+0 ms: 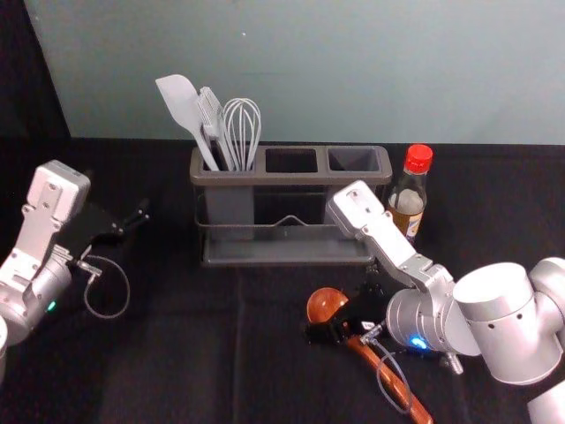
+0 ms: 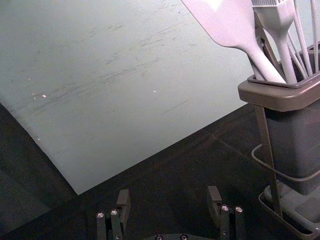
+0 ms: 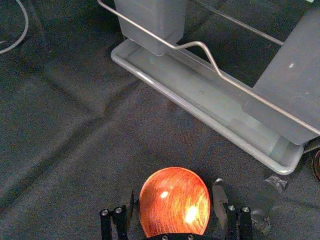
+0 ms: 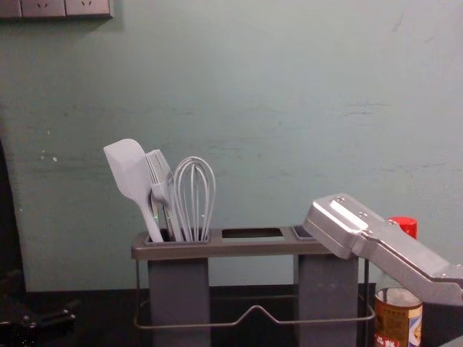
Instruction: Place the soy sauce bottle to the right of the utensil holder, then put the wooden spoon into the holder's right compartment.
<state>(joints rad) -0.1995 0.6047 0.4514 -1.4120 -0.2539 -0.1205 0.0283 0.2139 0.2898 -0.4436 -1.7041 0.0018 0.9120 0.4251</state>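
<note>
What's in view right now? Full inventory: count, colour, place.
Holder: 1, grey-brown, mid-table
Spatula: 1, light grey, holder's left compartment
Brush: 1, light grey, same compartment
Whisk: 1, light grey, same compartment
Soy sauce bottle: 1, clear with red cap, right of holder
Spoon: 1, reddish brown, on table before holder
Table covering: 1, black, under everything
Wall: 1, grey-green, behind
Socket panel: 1, pinkish grey, wall, chest view's upper left
Left pincer: 1, black, open, left of holder
Right pincer: 1, black, open around spoon
Arms: 2, silver-white, left and right sides
</note>
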